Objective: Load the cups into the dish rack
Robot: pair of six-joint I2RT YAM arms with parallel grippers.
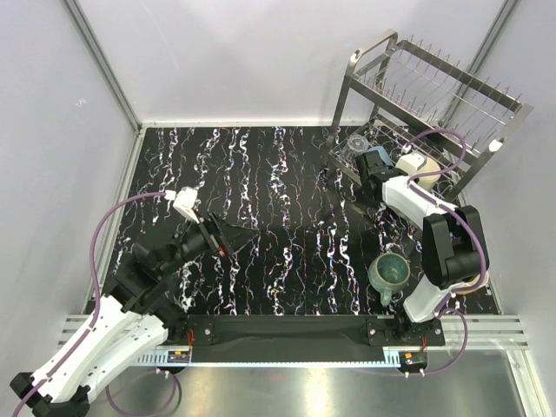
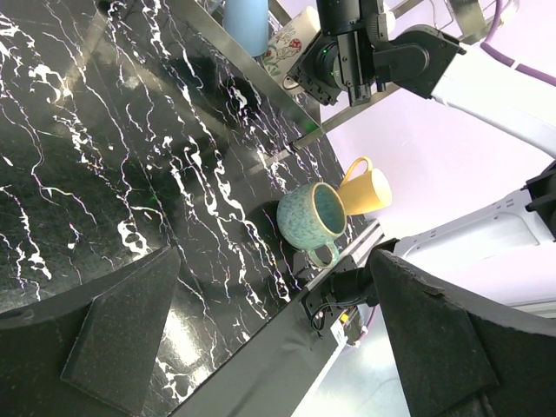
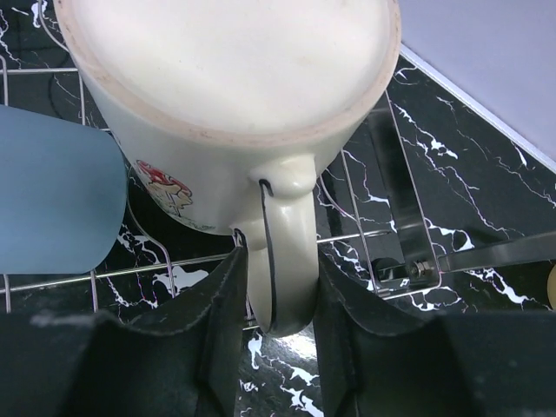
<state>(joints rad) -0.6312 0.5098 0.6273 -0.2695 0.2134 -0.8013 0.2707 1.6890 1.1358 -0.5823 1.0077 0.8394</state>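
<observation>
Only a print is seen on the cream mug (image 3: 217, 95): a red mushroom with a little green on its wall. The cream mug is glazed ceramic and round; it is turned upside down with its unglazed foot ring facing the right wrist camera, and it is set on the lower tier of the dish rack (image 1: 426, 95). The rack is made of thin silver wire with upright prongs, framed in shiny steel strip. The small light-blue cup (image 3: 52, 200), matte and smooth, is placed in the same lower tier just beside the cream mug, and the clear glass tumbler (image 1: 357, 145) is seen in the rack's back left corner next to it. The right gripper (image 3: 280, 295) is reached into the rack's lower tier with the arm stretched forward, and its dark fingers are opening on both sides of the cream mug's loop handle. The teal mug (image 1: 391, 271), speckled glaze and upright, is left outside the rack on the black white-veined marble-look table (image 1: 261, 174), on the rack's near side. The yellow mug (image 2: 365, 187) is seen just beside it, also outside the rack. The left gripper (image 1: 228, 233) is held over the table well apart from the rack, arm bent, with its flat triangular pads spread wide and nothing between them.
</observation>
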